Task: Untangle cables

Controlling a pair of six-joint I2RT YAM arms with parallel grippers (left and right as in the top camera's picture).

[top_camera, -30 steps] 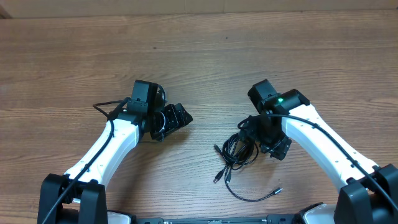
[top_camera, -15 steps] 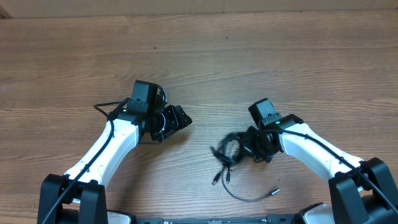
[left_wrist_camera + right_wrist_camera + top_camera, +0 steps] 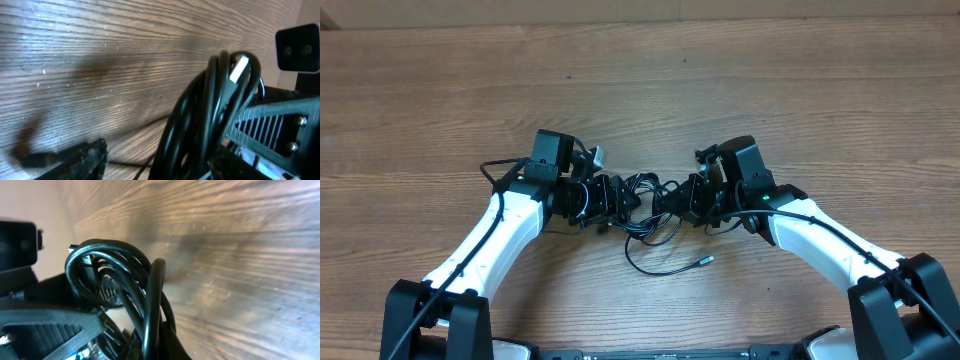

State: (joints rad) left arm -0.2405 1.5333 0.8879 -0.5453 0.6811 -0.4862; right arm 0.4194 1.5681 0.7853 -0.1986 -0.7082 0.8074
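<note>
The right hand [image 3: 692,200] is clamped on the cables [image 3: 645,195]; its wrist view shows black loops [image 3: 150,305] bunched right at the fingers. The left hand [image 3: 613,196] sits at 9 o'clock of the bundle, touching it. Its wrist view shows the cords [image 3: 200,125] crowding its fingers, but it still stands slack around them.

The bundle hangs between the two hands near the middle of the desk [image 3: 770,90]. One loose strand trails toward 6 o'clock and ends in a small plug [image 3: 706,260] at about 4 o'clock.

This looks like a handover from the right hand to the left. The next move likely needs the left hand to close on the bundle, then the right hand to open and let go.

No brand, label or writing can be read anywhere.
</note>
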